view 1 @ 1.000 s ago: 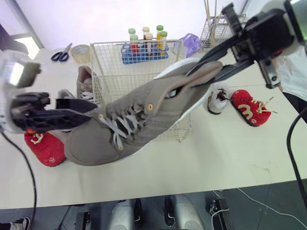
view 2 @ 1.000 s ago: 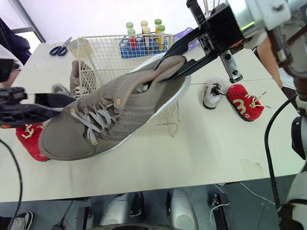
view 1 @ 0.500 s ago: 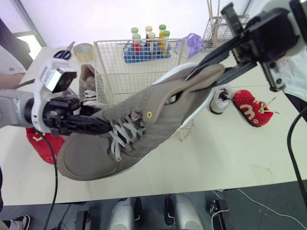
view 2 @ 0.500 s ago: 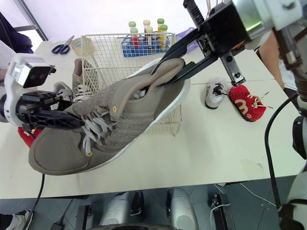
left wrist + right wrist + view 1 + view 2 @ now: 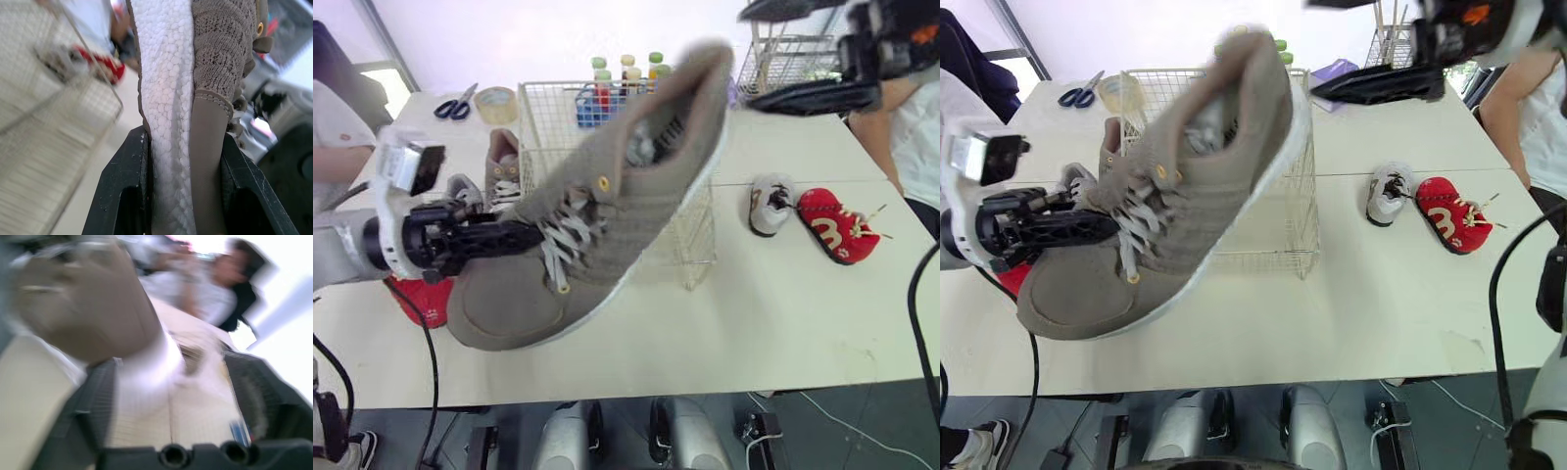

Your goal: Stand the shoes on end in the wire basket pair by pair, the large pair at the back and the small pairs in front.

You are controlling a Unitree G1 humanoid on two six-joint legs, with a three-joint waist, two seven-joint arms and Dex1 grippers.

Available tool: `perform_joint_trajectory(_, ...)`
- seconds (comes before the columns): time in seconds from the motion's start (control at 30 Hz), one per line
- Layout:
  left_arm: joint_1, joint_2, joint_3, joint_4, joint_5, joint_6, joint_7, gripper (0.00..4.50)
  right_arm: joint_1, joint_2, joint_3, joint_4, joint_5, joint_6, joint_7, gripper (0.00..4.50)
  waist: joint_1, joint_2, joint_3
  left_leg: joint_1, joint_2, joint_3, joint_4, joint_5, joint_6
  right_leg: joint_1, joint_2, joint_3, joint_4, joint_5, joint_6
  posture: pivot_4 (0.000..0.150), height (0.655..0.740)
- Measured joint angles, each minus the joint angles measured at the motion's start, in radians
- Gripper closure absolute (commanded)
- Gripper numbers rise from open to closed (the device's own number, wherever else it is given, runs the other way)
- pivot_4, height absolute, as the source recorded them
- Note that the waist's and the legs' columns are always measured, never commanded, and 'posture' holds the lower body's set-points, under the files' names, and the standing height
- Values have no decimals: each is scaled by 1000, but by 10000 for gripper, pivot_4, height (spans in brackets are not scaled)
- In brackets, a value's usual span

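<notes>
desk [image 5: 754, 323], near edge: toe of the large taupe shoe [image 5: 607, 215] points down and to the robot's left here. cannot tell if the toe touches the desk. the shoe is steeply tilted, heel up, laces facing the camera, white sole to the robot's right.

left hand [image 5: 182, 144]: pinching the large taupe shoe at mid length. one finger lies on the white foam sole and the other on the taupe upper, both in contact. no other support on the shoe.

under the left arm: a red small shoe [image 5: 426, 304] lies on the desk, partly covered.

mid desk: the wire basket [image 5: 690, 245] stands upright behind the held shoe. the shoe's heel rises in front of and above the basket rim. the held shoe hides most of the basket's inside. just beside the basket on the robot's left stands a second large taupe shoe [image 5: 499, 166].

robot's right, well apart from the basket: a grey small shoe [image 5: 769, 204] and another red small shoe [image 5: 837, 225] lie side by side.

right hand [image 5: 754, 54]: raised high on the right, fingers spread wide, nothing between them. it is apart from the shoe's heel.

far desk: scissors [image 5: 457, 103] and a tape roll [image 5: 496, 103] on the left, a rack of capped tubes [image 5: 607, 83] behind the basket, a second wire rack [image 5: 788, 59] on the right.

a person in a white top [image 5: 915, 127] is at the right edge.
</notes>
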State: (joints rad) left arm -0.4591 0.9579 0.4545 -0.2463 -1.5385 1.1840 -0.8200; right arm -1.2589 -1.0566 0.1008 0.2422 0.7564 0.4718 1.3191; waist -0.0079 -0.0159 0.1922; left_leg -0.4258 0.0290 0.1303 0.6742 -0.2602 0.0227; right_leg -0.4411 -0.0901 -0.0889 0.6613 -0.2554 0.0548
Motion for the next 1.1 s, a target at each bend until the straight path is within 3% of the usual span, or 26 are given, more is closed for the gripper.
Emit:
perform_joint_trajectory(0.13, 7, -72, 58, -37, -73, -94, 150, 33877, 151, 35, -217, -30, 164, 244, -175, 756, -3, 0, 0, 0, 0, -1, 3, -1, 1, 2, 0, -1, 2, 0, 0, 1500, 7400)
perform_joint_trajectory(0.23, -22, -152, 60, -54, -86, -172, 243, 33877, 266, 164, -354, -122, 343, 424, -367, 756, -8, 0, 0, 4, 1, -1, 4, -1, 1, 6, 0, -1, 3, 1, -1, 1500, 7400)
perform_joint_trajectory(0.37, -81, -238, 3, -63, -52, -255, 279, 33877, 360, 378, -384, -238, 551, 546, -610, 756, -5, 1, 0, 6, 1, -1, 5, -1, 1, 8, 2, -1, 4, 1, 0, 1500, 7400)
perform_joint_trajectory(0.47, -109, -288, -57, -60, 5, -284, 276, 33877, 360, 459, -381, -300, 633, 564, -716, 756, 2, 1, 0, 4, 1, -1, 7, -2, 3, 8, 3, -1, 3, 2, 2, 1500, 7400)
perform_joint_trajectory(0.8, -149, -358, -153, -29, 176, -354, 204, 33877, 321, 555, -377, -313, 742, 566, -818, 756, -4, 1, 0, 2, 0, 0, 9, -4, 7, 8, 3, -1, 0, 4, 5, 1500, 7400)
perform_joint_trajectory(1.07, -146, -360, -150, -21, 227, -390, 154, 33877, 283, 561, -356, -278, 734, 571, -810, 756, -3, 1, 0, 2, 0, 0, 9, -4, 7, 8, 3, -1, 0, 4, 5, 1500, 7400)
perform_joint_trajectory(1.1, -144, -361, -150, -21, 233, -391, 151, 33877, 280, 560, -348, -278, 720, 571, -803, 3086, -3, 1, 0, 2, 0, 0, 9, -4, 7, 8, 3, -1, 0, 4, 5, 1500, 7400)
